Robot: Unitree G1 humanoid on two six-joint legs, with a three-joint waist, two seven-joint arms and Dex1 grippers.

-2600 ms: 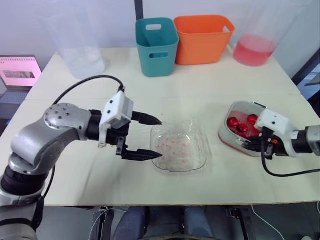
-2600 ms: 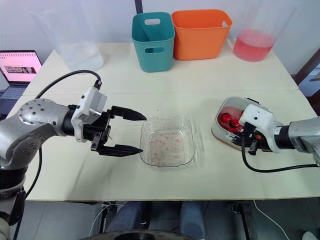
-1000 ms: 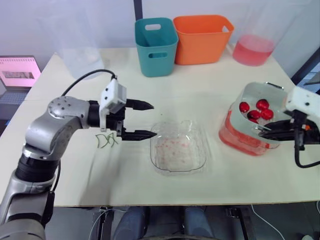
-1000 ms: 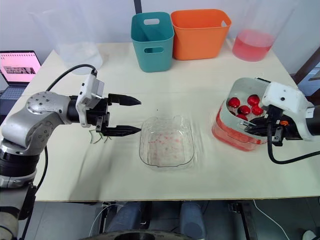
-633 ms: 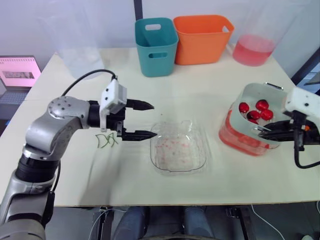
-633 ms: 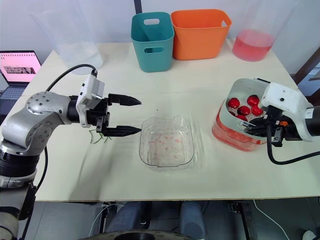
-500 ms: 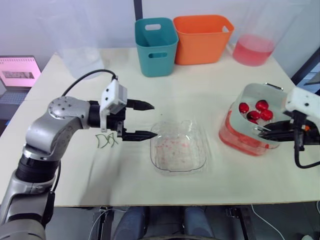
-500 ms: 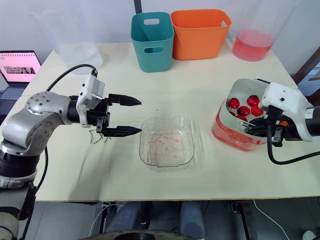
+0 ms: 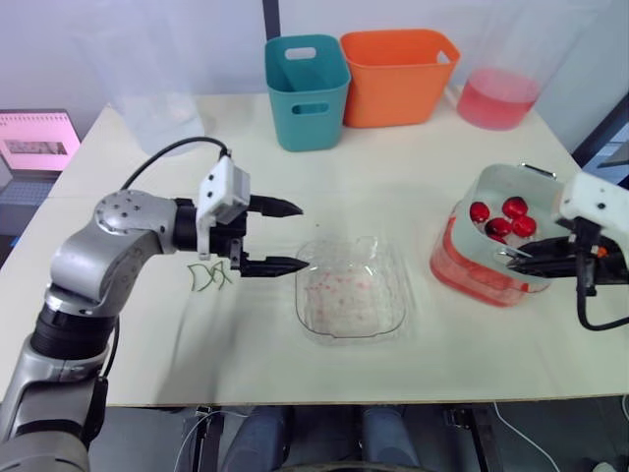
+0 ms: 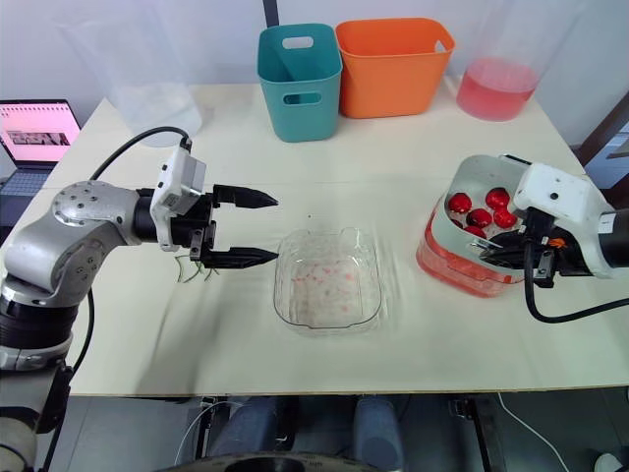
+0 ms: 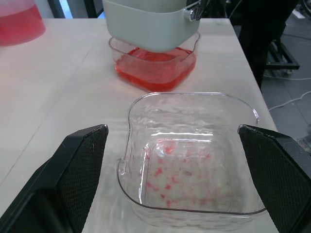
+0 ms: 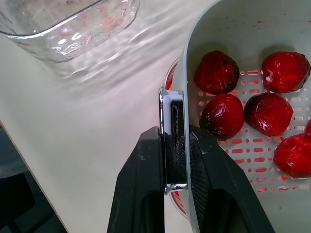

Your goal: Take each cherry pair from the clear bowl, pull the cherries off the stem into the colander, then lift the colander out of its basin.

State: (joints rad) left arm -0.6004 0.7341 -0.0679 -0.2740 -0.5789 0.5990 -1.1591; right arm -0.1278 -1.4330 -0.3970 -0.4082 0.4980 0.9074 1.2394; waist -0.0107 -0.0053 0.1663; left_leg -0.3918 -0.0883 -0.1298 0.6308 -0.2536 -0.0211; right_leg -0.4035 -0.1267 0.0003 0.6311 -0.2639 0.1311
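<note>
The colander (image 9: 488,178) hangs tilted over its basin (image 9: 462,272) of red liquid at the frame's right, the clear bowl (image 9: 351,291) sits at centre (red smears inside), my right pincer (image 12: 175,160) pinches the colander's metal handle (image 12: 171,104), my left pincer (image 9: 301,236) is spread just left of the bowl, and cherries (image 12: 222,115) lie in the colander.

Right hand (image 12: 172,140) has raised the colander (image 11: 146,24) from its basin (image 11: 156,69).
</note>
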